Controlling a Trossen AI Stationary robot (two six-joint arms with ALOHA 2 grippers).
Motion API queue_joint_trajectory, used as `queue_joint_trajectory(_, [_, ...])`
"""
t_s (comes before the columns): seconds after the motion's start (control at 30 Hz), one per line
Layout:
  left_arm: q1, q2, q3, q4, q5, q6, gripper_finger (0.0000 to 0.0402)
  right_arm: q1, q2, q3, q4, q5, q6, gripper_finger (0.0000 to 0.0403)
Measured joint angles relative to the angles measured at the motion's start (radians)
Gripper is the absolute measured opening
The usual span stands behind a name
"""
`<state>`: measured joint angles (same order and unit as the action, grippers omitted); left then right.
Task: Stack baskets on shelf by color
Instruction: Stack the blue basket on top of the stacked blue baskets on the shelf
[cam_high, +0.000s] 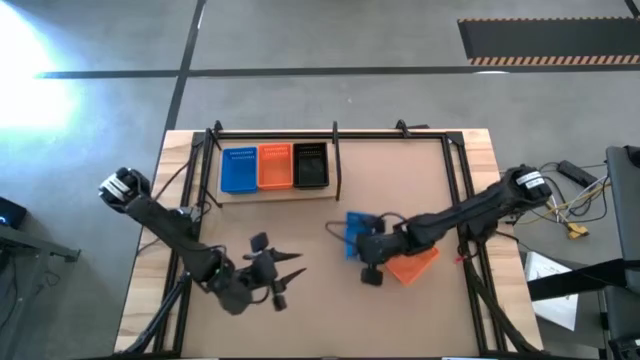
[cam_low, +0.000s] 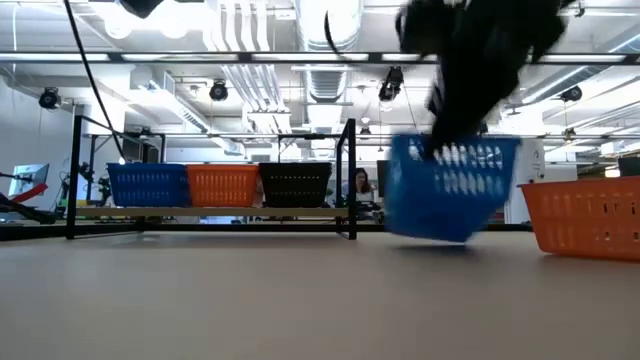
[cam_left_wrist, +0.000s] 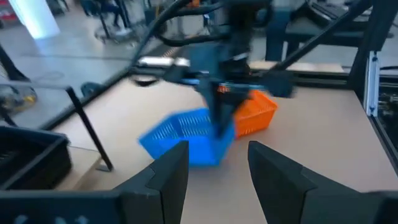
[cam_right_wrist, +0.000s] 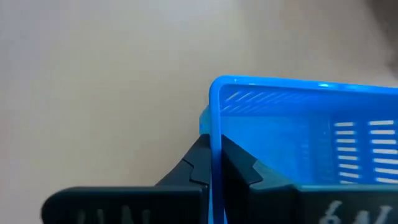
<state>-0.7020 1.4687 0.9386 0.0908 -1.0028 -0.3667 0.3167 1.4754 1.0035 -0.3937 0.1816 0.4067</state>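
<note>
On the shelf (cam_high: 228, 196) at the table's far left stand a blue basket (cam_high: 239, 169), an orange basket (cam_high: 275, 167) and a black basket (cam_high: 310, 166) side by side. My right gripper (cam_right_wrist: 216, 163) is shut on a second blue basket (cam_high: 354, 231) near the table's middle. Just right of it, a second orange basket (cam_high: 412, 265) rests on its base on the tabletop. My left gripper (cam_high: 293, 265) hangs open and empty above the near left of the table, pointing at the held basket (cam_left_wrist: 186, 137). My right gripper pinches one wall of the blue basket at its rim (cam_right_wrist: 215, 134), close to a corner, with one finger inside the basket and one outside. The fingers slant down from the table's right side. In the low view the basket (cam_low: 450, 190) hangs tilted; whether its low corner touches the table I cannot tell.
Thin black rods (cam_high: 335, 160) edge the shelf, and black frame bars (cam_high: 465, 180) run along the table's right side. Bare tabletop lies between the shelf and the two arms (cam_high: 300, 225).
</note>
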Motion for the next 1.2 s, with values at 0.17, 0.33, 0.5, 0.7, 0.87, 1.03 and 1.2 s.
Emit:
queue_joint_trajectory(0.17, [-0.055,-0.011,0.000,-0.001,-0.106,0.008,0.0150,0.042,0.021,0.031,0.211,-0.058,-0.086,0.0009])
queue_joint_trajectory(0.33, [-0.102,-0.011,0.000,0.000,-0.172,0.007,0.0150,0.035,0.154,0.129,0.228,-0.060,-0.136,0.0009])
queue_joint_trajectory(0.5, [-0.144,-0.013,0.000,0.001,-0.271,0.008,0.0150,0.026,0.358,0.314,0.216,-0.059,-0.240,0.0009])
queue_joint_trajectory(0.7, [-0.187,-0.013,-0.001,-0.004,-0.291,0.008,0.0150,0.001,0.551,0.555,0.213,-0.059,-0.349,0.0009])
queue_joint_trajectory(0.87, [-0.232,-0.013,-0.008,-0.021,-0.289,-0.019,0.0150,-0.027,0.645,0.671,0.211,-0.058,-0.406,0.0009])
queue_joint_trajectory(1.03, [-0.283,-0.013,-0.008,-0.254,-0.175,-0.197,0.0150,-0.043,0.647,0.669,0.211,-0.051,-0.427,0.0009])
queue_joint_trajectory(1.2, [-0.278,-0.006,-0.009,-0.570,0.012,-0.476,0.0150,-0.048,0.642,0.664,0.210,-0.051,-0.449,0.0009])
